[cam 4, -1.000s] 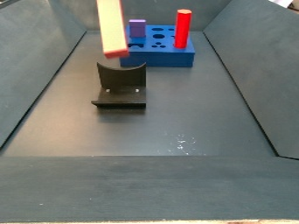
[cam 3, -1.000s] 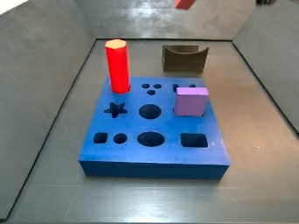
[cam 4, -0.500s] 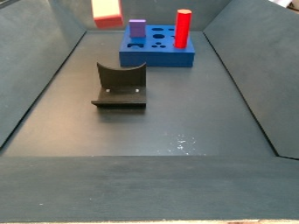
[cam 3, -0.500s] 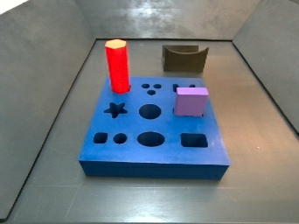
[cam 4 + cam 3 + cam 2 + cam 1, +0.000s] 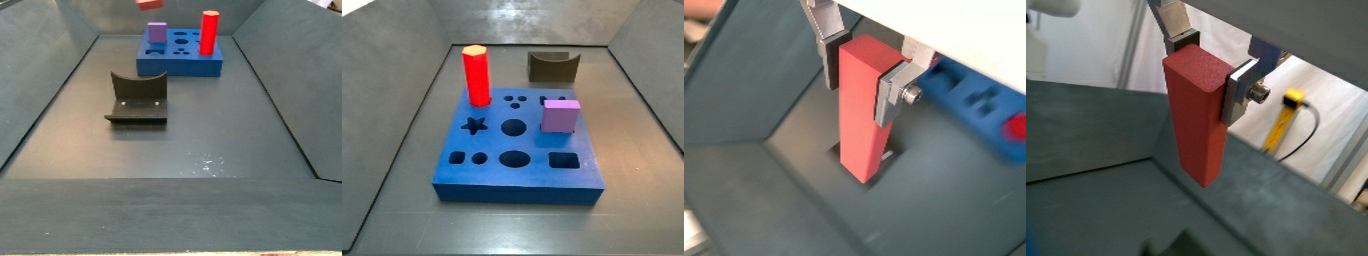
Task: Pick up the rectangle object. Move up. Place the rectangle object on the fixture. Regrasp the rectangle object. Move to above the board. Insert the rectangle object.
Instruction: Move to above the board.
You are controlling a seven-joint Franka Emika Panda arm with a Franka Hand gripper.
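Pincer (image 5: 862, 72): clamped on the rectangle object (image 5: 863, 115), high above the floor.
Rectangle object: long axis tilted, free end pointing down toward the fixture (image 5: 885, 157).

Salmon-red rectangle object (image 5: 1197, 118), silver gripper (image 5: 1207, 72) fingers (image 5: 1240, 92)

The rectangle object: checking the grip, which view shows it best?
Both wrist views: the rectangle object sits in the gripper, jaws shut on it. A side view catches only its tip; elsewhere it's out of frame.
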